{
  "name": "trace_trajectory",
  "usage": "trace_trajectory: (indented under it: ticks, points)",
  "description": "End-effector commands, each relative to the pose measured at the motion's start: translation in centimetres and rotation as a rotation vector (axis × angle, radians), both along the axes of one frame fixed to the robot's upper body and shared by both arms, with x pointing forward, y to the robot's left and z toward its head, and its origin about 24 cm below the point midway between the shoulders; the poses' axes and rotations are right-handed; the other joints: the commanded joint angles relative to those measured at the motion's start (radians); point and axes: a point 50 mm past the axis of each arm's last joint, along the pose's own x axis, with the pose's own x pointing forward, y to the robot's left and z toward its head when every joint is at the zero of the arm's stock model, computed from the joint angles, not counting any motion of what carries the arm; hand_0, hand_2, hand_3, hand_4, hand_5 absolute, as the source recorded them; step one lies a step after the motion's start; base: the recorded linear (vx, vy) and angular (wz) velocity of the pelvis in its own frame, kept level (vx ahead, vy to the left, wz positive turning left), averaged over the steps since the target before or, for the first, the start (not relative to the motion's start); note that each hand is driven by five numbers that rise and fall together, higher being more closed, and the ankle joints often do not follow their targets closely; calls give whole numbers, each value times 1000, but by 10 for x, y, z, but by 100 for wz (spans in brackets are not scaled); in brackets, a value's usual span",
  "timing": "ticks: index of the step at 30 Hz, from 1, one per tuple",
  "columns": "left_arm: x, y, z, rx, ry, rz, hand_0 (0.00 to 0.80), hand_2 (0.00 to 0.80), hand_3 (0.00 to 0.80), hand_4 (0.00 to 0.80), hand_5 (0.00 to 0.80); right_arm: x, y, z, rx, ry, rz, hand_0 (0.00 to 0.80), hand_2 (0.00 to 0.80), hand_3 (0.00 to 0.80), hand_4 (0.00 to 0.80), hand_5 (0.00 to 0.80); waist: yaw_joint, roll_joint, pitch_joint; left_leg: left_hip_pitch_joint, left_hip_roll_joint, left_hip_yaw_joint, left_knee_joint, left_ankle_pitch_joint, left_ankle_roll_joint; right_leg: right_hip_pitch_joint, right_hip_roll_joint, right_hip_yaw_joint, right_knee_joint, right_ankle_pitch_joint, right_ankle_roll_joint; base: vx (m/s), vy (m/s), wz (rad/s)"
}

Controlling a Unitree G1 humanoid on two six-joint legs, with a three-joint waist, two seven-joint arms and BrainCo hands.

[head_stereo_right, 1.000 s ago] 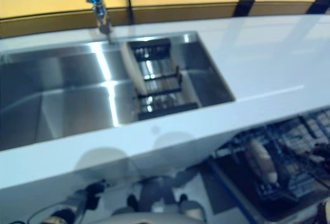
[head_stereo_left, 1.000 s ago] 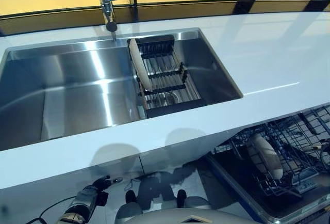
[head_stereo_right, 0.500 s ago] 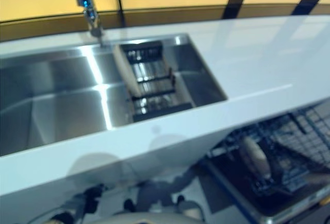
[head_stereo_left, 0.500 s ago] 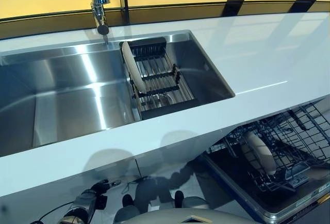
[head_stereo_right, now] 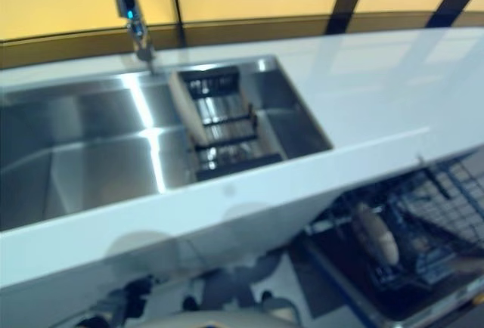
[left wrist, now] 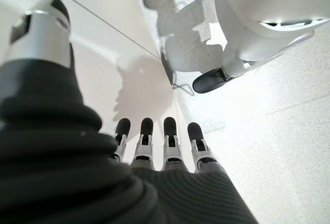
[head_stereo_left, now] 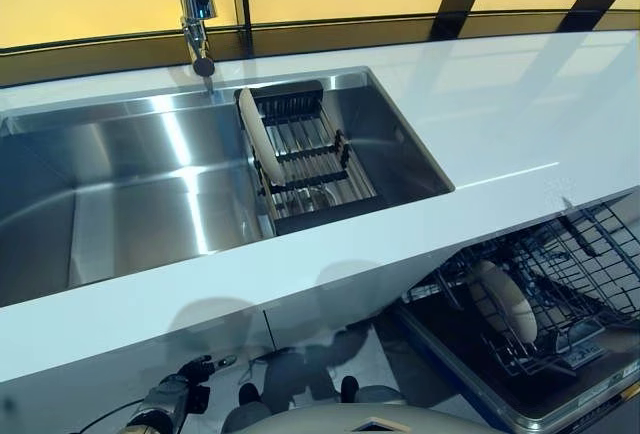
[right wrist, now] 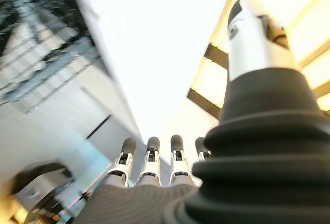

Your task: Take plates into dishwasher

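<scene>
Left hand (left wrist: 154,152) hangs low in front of the counter face, fingers straight and holding nothing; right hand (right wrist: 154,167) shows only in its own wrist view, fingers likewise straight and empty, with the counter edge above it. Landmark: sink (head_stereo_left: 120,194), a steel basin set in the white counter (head_stereo_left: 520,124), faucet (head_stereo_left: 195,4) at its far rim. At the sink's right end sits a dark wire rack (head_stereo_left: 315,159), and one pale plate (head_stereo_left: 262,144) stands on edge at the rack's left side, leaning slightly. Right of the sink and below counter level, the dishwasher basket (head_stereo_left: 560,294) is pulled out; a second plate (head_stereo_left: 505,299) already stands on edge in its tines. Judgement: the sink plate is rigid, moderately heavy, likely glazed and slick, possibly wet, and breakable if knocked on steel or wire. Best hold looks like the upper rim, thumb on one face and fingers on the other, lifting straight up clear of the rack wires before carrying it over the counter.
</scene>
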Motion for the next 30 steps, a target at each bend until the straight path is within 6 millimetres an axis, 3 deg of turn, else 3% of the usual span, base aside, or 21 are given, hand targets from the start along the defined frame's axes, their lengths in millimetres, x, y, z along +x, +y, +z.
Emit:
trace_trajectory:
  ticks: [1,6,11,16,23,30]
  points:
    - [1,2,0,10,2,-2,0,0,0,0,0,11,15,51,-92,-139,69,0,0,0,0,0,63,-6,-29,53,-37,-1,13,-117,63,-64,38,11,71,-4,33,0,0,0]
    - [0,-1,-1,3,7,-10,0,0,0,0,0,33,40,56,-70,-180,177,0,0,0,0,0,71,-5,-33,54,-39,-7,12,-114,60,-60,37,4,71,-7,30,0,0,0]
    - [3,-5,-2,-2,13,-22,0,0,0,0,0,60,77,54,-37,-218,330,0,0,0,0,0,83,-4,-35,54,-42,-15,12,-113,59,-52,35,-3,69,-11,27,0,0,0]
    - [4,-9,-3,-6,26,-37,0,0,0,0,0,87,130,44,-12,-237,507,0,0,0,0,0,96,-1,-33,54,-44,-23,13,-109,58,-47,32,-10,72,-15,25,11,6,1]
    - [4,-14,-5,-14,37,-47,0,0,0,0,0,105,182,38,-27,-218,671,0,0,0,0,0,116,-1,-29,52,-49,-37,14,-103,58,-39,23,-23,75,-18,24,21,15,4]
    - [3,-14,-5,8,36,-46,0,0,0,0,0,109,199,35,-37,-218,716,0,0,0,0,0,141,-1,-23,42,-36,-40,17,-95,56,-34,15,-44,105,-40,23,-9,-42,12]
